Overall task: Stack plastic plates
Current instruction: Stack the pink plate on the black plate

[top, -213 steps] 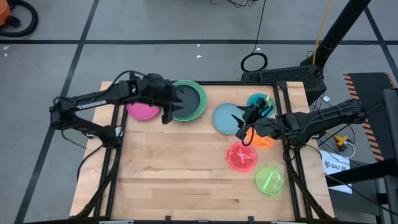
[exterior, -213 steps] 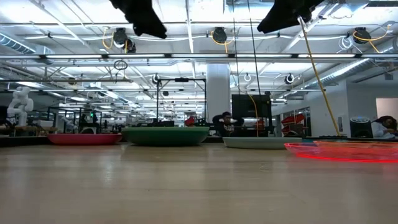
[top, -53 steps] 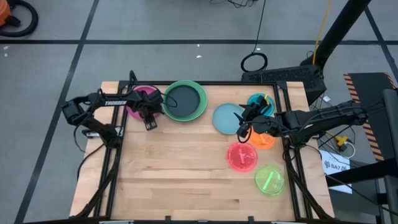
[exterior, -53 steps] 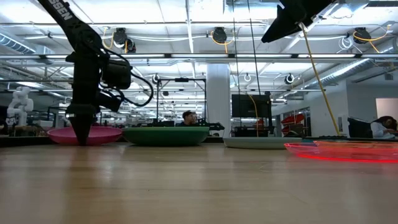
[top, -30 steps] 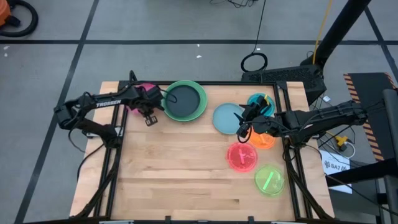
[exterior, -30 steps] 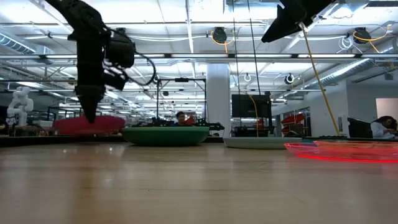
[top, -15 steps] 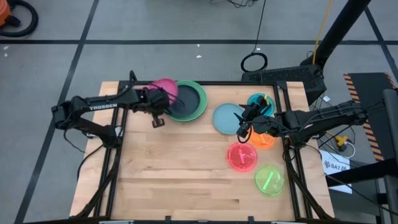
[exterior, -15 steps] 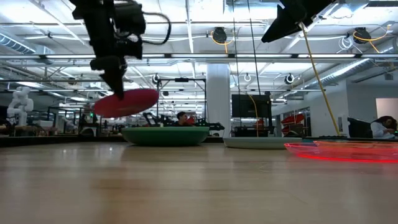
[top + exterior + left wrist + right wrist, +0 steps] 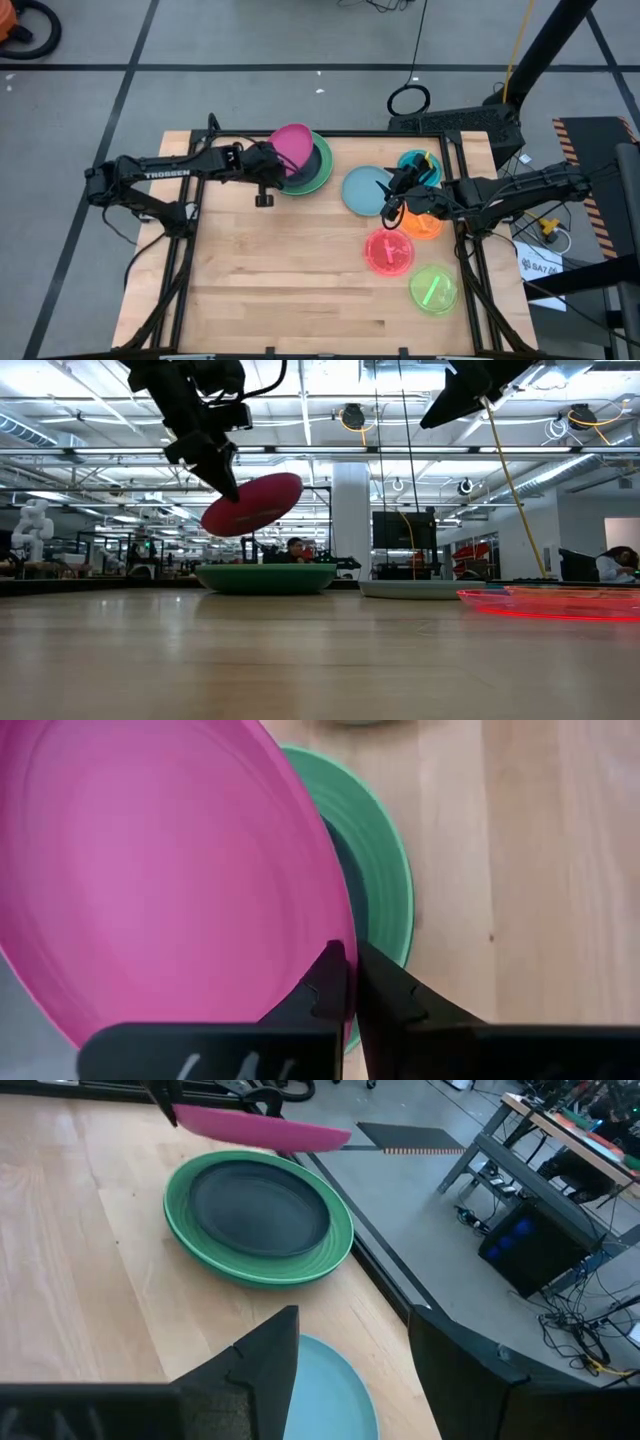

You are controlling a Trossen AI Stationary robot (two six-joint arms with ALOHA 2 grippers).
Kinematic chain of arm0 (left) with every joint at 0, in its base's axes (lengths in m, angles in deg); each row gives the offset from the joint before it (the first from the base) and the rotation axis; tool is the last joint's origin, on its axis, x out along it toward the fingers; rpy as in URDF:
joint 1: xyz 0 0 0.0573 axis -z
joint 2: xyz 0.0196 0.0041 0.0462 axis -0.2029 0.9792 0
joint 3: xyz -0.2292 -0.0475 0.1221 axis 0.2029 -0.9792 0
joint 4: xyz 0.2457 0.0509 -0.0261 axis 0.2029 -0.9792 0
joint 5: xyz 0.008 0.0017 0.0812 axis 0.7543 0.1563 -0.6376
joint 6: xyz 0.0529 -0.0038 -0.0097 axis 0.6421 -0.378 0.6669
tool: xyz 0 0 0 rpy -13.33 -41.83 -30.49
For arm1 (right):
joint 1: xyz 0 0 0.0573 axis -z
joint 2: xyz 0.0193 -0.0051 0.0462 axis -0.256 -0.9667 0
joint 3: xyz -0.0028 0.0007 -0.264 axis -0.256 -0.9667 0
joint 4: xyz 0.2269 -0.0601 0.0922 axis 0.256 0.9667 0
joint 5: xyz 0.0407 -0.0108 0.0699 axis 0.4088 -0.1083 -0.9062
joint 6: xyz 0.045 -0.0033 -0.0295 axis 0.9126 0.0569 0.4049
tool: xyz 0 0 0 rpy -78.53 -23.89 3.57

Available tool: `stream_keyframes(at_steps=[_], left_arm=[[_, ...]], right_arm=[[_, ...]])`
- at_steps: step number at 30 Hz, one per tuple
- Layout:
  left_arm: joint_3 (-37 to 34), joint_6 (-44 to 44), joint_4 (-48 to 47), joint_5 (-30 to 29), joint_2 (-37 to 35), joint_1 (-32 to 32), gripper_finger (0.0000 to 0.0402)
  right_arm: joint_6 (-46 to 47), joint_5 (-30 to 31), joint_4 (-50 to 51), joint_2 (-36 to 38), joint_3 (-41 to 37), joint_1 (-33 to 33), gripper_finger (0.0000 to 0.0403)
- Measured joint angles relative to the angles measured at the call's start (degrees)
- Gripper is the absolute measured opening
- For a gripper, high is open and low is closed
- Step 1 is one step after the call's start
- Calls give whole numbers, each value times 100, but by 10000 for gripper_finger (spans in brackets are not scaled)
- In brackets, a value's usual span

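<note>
- Taking the green stack at the table's far edge as the landmark and working from the near side back: the lime plate (image 9: pixel 433 289) sat closest to the front, well off toward the right arm's side, with the pink plate (image 9: pixel 388 250) just behind it.
- Next back, the orange plate (image 9: pixel 424 224) lay partly under the right arm, and the teal plate (image 9: pixel 417 166) behind that, both well to the right of the stack.
- The right gripper (image 9: pixel 392 198) hung over the pale blue plate (image 9: pixel 364 190), fingers spread apart and holding nothing. Looked parked there to keep out of the way.
- The pale blue plate sat just beside the stack, not touching it.
- The stack itself: a black plate (image 9: pixel 257 1207) nested in a green plate (image 9: pixel 258 1228).
- The left gripper (image 9: pixel 350 982) had its fingers pinched tight on the rim of the magenta plate (image 9: pixel 293 148), holding it tilted in the air above the stack's left side, clear of it. An edge grip makes sense, since a flat plate gives nothing else to grab.
- My guess: it needs levelling and centring over the black plate before release, or it'll land crooked.
</note>
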Motion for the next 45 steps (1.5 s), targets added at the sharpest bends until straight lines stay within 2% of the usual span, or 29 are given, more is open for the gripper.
stream_keyframes(at_steps=[7, 17, 38, 45], left_arm=[[146, 258, 17, 5, 333, -234, 10], [961, 453, -862, 19, 1070, -626, 10], [975, 512, -991, 50, 1997, -788, 10], [975, 546, -849, 52, 2074, -790, 36]], right_arm=[[-44, -2, -19, -1, 2, 160, 183], [-226, -2, -39, 1, 2, 298, 183], [-254, -14, -35, 1, 2, 325, 183], [-256, -11, -32, 1, 2, 325, 183]])
